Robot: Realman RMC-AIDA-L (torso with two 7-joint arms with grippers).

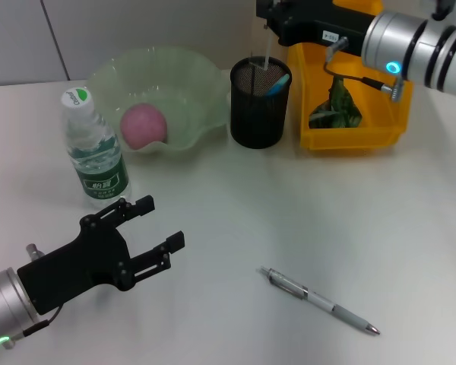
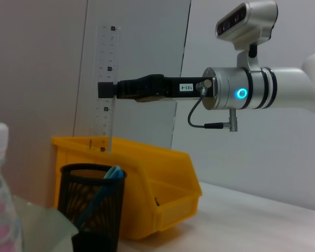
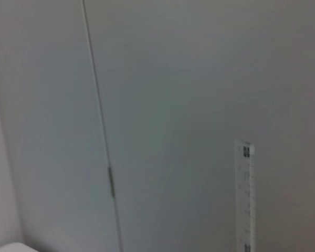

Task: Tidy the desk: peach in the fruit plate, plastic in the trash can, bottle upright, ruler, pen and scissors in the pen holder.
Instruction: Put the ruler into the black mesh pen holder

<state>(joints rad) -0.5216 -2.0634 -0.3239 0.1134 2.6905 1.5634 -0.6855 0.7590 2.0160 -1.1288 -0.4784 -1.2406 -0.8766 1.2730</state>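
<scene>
While its jaws pinch the clear ruler [image 2: 106, 89] upright above the pen holder [image 1: 260, 103], the right gripper [image 2: 106, 89] reaches level from the upper right of the head view, over the trash can [image 1: 376, 125]. Only the left wrist view shows the ruler's full length, its lower end above the holder's rim. At the lower left, the left gripper [image 1: 158, 223] hovers over the desk [image 1: 289, 205], jaws spread.

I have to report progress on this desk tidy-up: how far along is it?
Done: the peach lies in the fruit plate, the bottle stands upright, green plastic is in the trash can, and the scissors sit in the pen holder.
In hand: the right tool holds the ruler upright above the holder.
Left: the pen lies on the desk. The left tool hovers open nearby.
</scene>
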